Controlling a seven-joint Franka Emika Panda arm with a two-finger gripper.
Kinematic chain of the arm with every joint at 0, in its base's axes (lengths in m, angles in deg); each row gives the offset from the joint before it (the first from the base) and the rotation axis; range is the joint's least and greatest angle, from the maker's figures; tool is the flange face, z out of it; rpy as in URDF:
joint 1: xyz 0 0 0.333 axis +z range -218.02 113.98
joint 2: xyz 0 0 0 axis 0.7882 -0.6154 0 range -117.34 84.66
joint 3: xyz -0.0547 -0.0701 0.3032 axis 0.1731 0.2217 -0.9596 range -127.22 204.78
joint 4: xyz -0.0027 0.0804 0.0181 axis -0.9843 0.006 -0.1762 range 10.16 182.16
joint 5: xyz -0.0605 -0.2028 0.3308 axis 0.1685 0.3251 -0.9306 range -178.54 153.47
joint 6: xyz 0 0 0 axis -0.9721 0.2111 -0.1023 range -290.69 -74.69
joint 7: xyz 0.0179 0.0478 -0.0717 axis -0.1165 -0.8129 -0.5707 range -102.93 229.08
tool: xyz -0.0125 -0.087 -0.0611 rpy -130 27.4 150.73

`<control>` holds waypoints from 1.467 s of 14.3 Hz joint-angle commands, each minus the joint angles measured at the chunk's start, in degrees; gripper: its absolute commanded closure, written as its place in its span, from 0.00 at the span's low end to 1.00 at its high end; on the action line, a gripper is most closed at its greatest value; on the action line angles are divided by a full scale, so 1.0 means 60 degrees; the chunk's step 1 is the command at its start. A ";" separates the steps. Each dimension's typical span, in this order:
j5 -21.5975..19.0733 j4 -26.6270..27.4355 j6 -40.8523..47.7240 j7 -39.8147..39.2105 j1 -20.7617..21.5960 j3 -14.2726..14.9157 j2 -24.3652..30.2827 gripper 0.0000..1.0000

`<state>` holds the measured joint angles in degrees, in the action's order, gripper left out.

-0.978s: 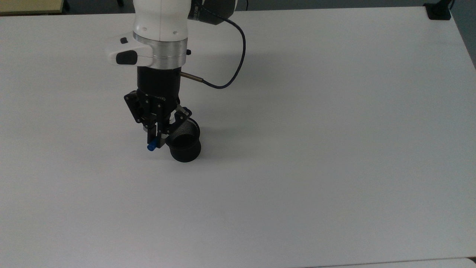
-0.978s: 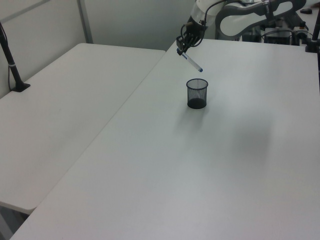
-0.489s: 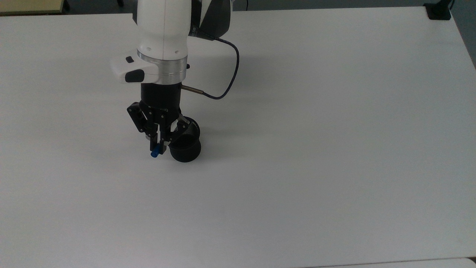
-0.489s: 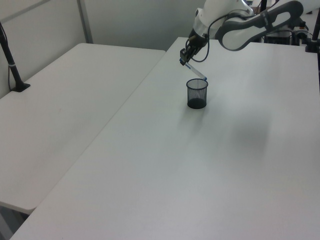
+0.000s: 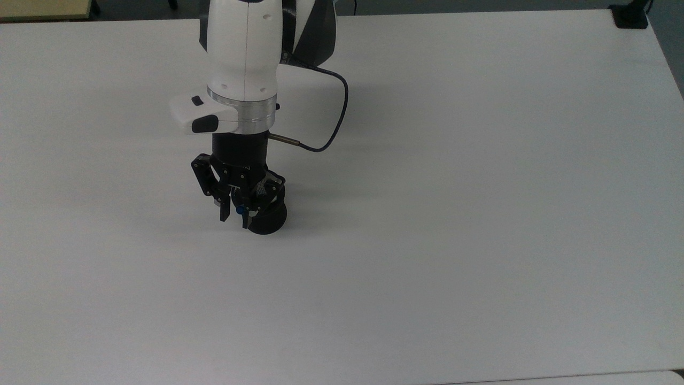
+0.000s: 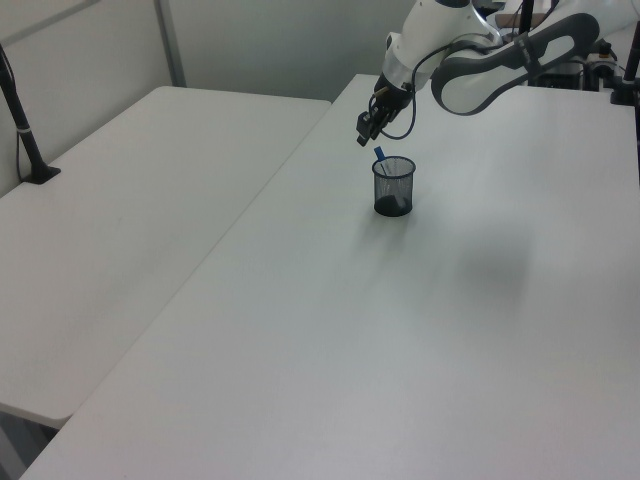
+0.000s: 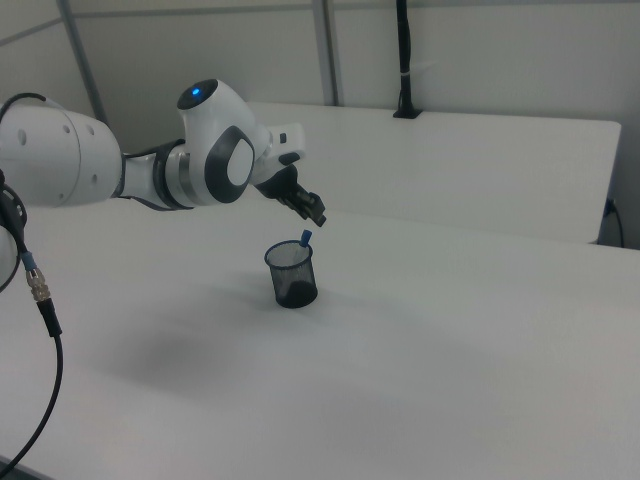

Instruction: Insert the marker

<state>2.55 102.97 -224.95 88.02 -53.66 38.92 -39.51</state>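
A wide white desk (image 5: 481, 214) was seen, with a second one (image 6: 130, 220) joined at the left view's left. The white arm (image 5: 243, 64) was stretched over the desk, a dark cable (image 5: 336, 120) looped beside its wrist. A black mesh cup (image 6: 393, 186) was stood upright on the desk. The tool (image 5: 235, 211) was held just above the cup's rim, its fingers (image 5: 224, 209) parted and nothing gripped. The marker (image 6: 380, 155) was lodged in the cup, leaned against the rim, its blue cap poked out above.
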 commanded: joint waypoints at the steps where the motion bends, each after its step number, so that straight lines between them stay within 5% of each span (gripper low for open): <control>1: 0.0036 0.0052 -0.0173 0.0279 0.0113 -0.0008 0.0141 0.00; 3: 0.0050 0.0052 0.0104 0.0236 0.0447 -0.0038 0.0272 0.00; 10: -0.0488 -0.0373 0.5824 -0.0972 0.1709 -0.0038 0.2086 0.00; 14: -0.1721 -0.0432 0.7911 -0.3642 0.1593 0.0108 0.2937 0.00; 21: -0.2291 -0.0490 0.9086 -0.3734 0.0730 -0.0038 0.3729 0.00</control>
<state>-7.73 98.90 -171.04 66.63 -47.29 39.21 -18.94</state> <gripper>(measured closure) 0.000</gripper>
